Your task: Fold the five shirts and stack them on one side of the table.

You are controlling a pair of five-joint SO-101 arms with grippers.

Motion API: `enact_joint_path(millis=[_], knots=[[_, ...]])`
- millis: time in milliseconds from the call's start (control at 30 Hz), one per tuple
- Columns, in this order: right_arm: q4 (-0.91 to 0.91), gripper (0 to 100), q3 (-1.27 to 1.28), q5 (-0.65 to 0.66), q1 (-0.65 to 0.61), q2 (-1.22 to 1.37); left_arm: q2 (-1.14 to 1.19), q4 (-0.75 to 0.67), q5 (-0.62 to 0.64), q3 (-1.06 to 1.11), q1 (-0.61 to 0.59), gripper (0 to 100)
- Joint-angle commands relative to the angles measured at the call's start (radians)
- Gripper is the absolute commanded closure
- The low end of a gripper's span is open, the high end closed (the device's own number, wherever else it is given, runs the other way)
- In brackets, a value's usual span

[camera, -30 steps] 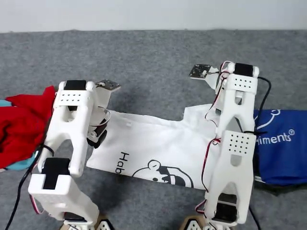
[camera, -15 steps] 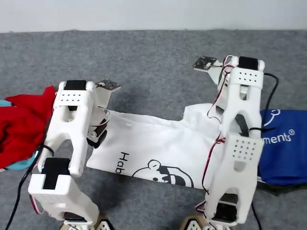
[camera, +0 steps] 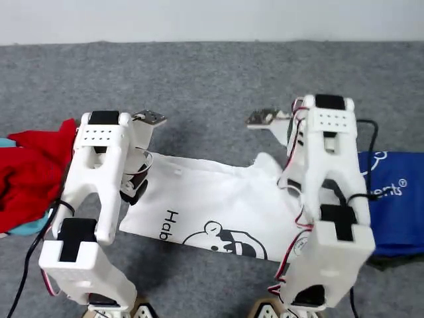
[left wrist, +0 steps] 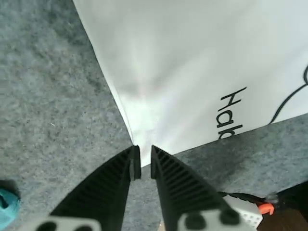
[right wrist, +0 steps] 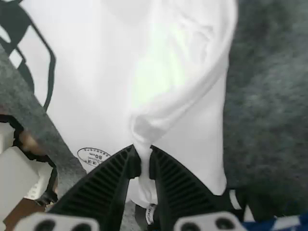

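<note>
On the grey table [camera: 212,79], you have the white shirt [camera: 212,199] spread print-up between the two arms. A folded blue shirt [camera: 394,209] lies just beside it on the right, and a crumpled red shirt [camera: 30,175] lies at the left. Your left gripper [left wrist: 141,162] pinches the white shirt's corner. Your right gripper [right wrist: 142,163] pinches a raised fold.

Red shirt [camera: 30,175] and blue shirt [camera: 397,212] partly beyond the high view's opposite edges.

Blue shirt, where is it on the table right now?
In the high view, the blue shirt lies at the right edge of the table, beside the white shirt and partly hidden by the right arm.
</note>
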Motion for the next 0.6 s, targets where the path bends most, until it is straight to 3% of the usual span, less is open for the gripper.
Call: enact_joint_path(millis=[0,233,333,467,567], knots=[[-0.071,98.8,0.161,0.012,-0.013,-0.127,-0.04,-0.002,0.008,-0.004,0.009,95],[-0.306,98.6,0.485,0.011,-0.025,-0.248,-0.04,0.0,0.008,-0.004,0.009,95],[-0.381,92.6,0.56,0.003,-0.022,-0.282,-0.04,0.0,0.008,-0.004,0.009,95],[-0.317,78.2,0.532,-0.138,-0.022,-0.384,-0.04,0.0,0.008,-0.004,0.009,95],[-0.202,76.8,0.486,-0.16,-0.028,-0.516,-0.04,-0.002,0.008,-0.004,0.009,95]])
